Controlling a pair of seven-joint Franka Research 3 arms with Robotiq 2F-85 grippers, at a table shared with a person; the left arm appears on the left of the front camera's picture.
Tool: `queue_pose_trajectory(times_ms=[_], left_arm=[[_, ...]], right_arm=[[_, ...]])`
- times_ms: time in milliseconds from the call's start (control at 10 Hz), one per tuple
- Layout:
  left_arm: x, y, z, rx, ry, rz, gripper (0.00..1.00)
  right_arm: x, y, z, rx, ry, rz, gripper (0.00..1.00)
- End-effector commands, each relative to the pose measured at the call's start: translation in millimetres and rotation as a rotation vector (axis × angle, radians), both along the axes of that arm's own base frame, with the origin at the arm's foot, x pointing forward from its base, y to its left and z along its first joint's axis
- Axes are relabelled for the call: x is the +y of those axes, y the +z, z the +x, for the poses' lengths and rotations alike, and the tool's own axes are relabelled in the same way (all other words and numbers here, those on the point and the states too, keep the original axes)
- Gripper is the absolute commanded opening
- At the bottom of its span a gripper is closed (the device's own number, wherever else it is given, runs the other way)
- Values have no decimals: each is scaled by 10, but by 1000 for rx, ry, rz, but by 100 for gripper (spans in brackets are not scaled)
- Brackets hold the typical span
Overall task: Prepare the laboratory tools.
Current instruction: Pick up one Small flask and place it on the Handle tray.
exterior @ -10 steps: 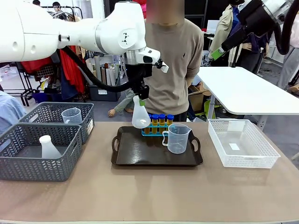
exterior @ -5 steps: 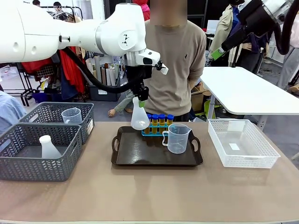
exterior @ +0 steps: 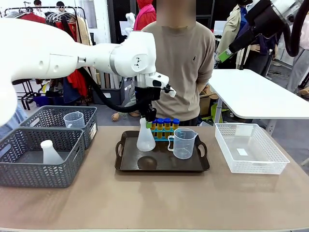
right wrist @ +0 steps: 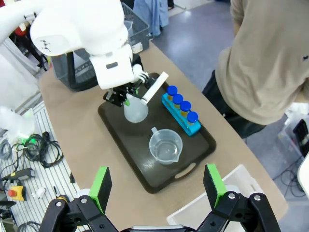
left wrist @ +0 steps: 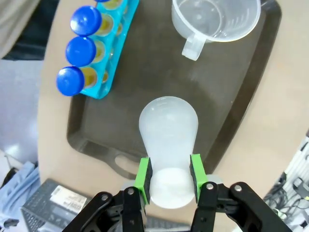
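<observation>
Left wrist view shows the left gripper clamping the flask by its neck just above the tray; next, judged, lower and release.

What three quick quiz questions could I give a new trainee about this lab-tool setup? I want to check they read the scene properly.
1. True or false: the left gripper is shut on the neck of the conical flask.
2. Which item stands on the dark tray right of the flask? A) a grey basket B) the measuring beaker C) a white basket
3. Fill in: the amber tubes have ____ caps.

Key
1. True; the green pads clamp the neck, with the flask over the tray.
2. B.
3. Blue.
</observation>
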State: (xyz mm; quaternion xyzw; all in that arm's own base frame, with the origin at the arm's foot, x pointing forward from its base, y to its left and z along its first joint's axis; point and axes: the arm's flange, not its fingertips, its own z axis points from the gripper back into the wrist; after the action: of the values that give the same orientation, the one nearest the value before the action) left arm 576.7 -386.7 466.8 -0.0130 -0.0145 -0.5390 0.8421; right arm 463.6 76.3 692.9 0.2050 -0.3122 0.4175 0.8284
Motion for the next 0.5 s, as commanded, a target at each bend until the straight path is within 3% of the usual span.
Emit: queue_pose_trajectory(times_ms=[0, 400], left_arm=[[-35, 6, 40, 19, -27, 15, 0], [-50, -253, 103, 9, -28, 29, 0]], right_arm=[[-12, 14, -1, 0, 6, 7, 100], [-12, 14, -1, 0, 6, 7, 100]])
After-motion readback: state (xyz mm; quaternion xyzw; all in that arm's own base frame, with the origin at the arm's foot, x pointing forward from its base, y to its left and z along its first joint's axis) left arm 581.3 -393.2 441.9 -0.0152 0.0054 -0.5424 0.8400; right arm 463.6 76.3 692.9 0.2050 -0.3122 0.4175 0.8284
